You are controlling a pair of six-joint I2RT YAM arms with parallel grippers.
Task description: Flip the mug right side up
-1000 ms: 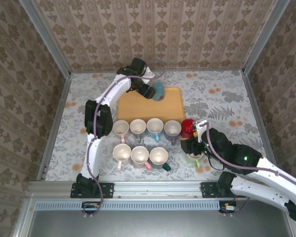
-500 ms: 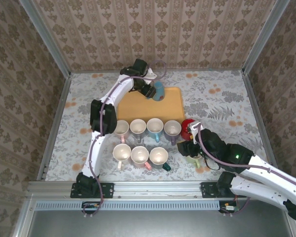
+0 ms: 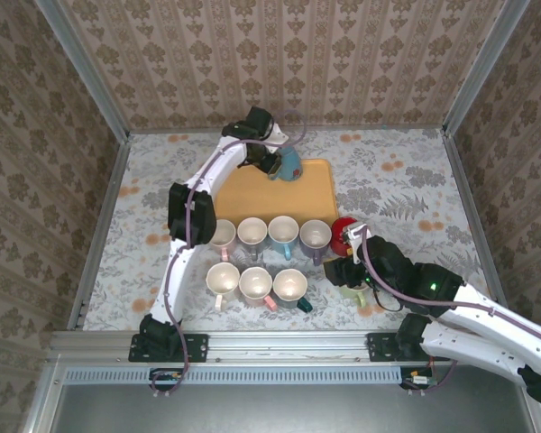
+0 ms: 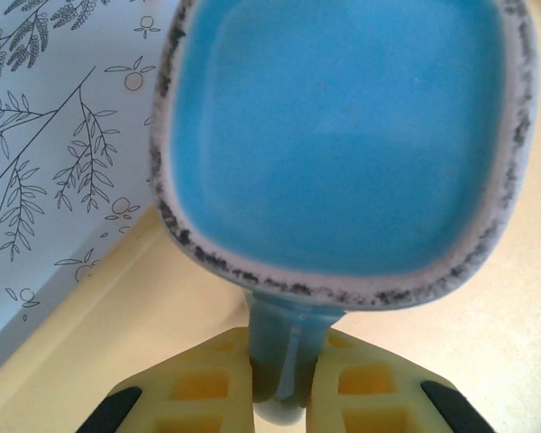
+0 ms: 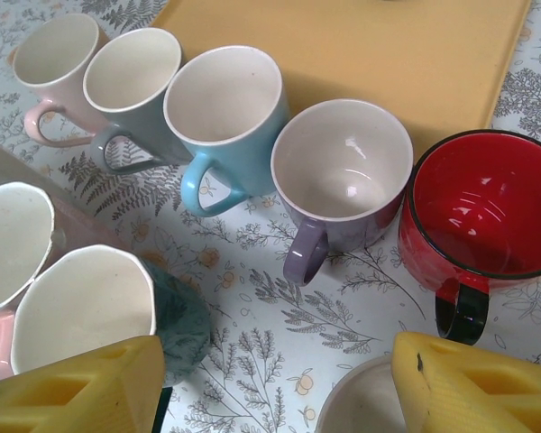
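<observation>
Left wrist: pinched shut on thin mug (image 4: 343,135) handle (image 4: 278,338) with left tool (image 4: 279,383); might swivel, slip out mid-flip. Right tool (image 5: 270,383) wide, empty.

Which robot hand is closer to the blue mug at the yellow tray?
Left. The left gripper pinches the blue mug by its handle at the tray. The right gripper hangs open far off, near the red mug.

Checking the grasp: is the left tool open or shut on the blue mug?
Shut: the left tool clamps the handle of the blue mug from both sides.
</observation>
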